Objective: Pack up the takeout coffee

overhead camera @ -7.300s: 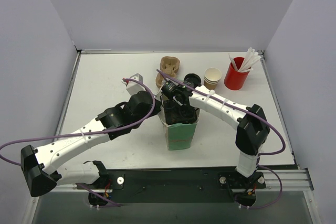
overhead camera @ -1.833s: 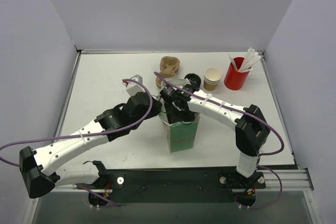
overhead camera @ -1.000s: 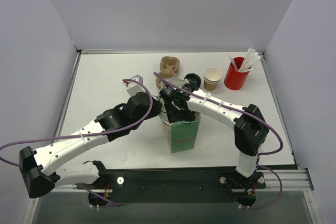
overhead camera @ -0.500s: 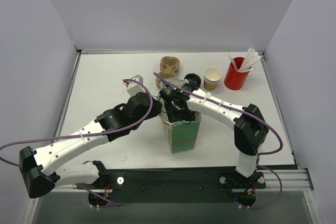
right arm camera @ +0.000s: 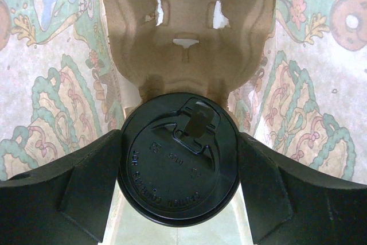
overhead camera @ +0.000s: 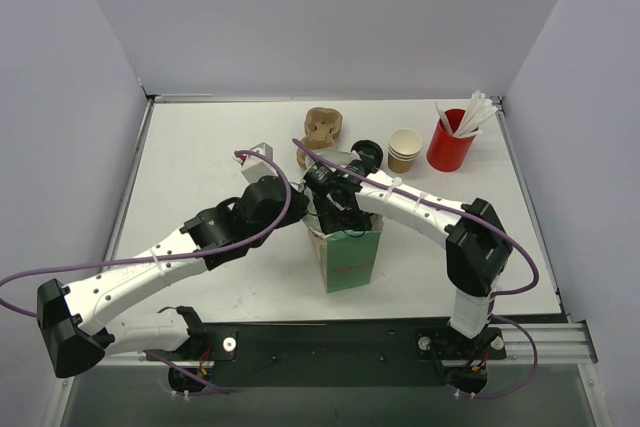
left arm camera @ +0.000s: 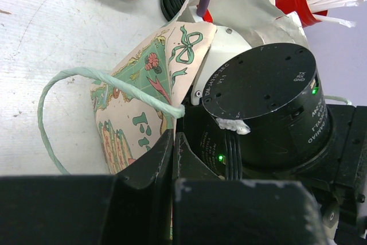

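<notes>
The table carried a patterned paper bag, which stood open between the two arms. The left gripper, fingers pressed together, pinched the bag's rim. Inside the bag, the right gripper clasped the takeout coffee at its black lid, directly against a pulp carrier. Beyond the bag stood a red cup, stacked tan cups and black lids.

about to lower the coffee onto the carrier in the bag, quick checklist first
1. Mouth held open, left end effector shut on the gift bag rim: ok.
2. Grip, right end effector closed on the takeout coffee sides: ok.
3. Coffee level, top facing the wrist camera: ok.
4. Below it, cup carrier lies in the bag, far pocket empty: ok.
5. Near pocket free: cannot tell, the coffee hides it.
</notes>
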Controlling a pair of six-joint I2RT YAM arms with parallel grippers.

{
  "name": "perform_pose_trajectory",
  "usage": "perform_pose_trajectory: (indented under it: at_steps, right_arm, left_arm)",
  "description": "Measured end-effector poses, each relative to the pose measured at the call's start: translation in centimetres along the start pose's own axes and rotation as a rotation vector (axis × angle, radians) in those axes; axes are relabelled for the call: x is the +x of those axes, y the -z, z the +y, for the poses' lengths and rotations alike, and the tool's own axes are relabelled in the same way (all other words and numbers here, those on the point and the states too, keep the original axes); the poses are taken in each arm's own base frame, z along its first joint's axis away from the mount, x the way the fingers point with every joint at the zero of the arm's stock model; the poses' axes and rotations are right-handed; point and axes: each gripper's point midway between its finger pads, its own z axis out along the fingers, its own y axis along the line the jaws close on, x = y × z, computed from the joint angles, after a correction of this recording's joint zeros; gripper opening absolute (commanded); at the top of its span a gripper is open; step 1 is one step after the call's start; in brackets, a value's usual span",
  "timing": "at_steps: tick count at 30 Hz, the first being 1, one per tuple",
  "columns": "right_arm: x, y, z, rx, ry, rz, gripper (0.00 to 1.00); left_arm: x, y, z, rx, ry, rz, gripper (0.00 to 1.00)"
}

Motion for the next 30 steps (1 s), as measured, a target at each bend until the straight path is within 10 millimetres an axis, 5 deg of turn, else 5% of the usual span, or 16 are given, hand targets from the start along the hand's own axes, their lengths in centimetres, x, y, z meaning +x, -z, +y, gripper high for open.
perform_pose_trajectory:
  at_steps: [30]
  right_arm:
    - [-0.17,-0.39,0.01,-0.008,-0.003,-0.025,0.51]
  left_arm:
    - [0.08,-0.06,0.11,-0.002,-0.001,0.0,0.0]
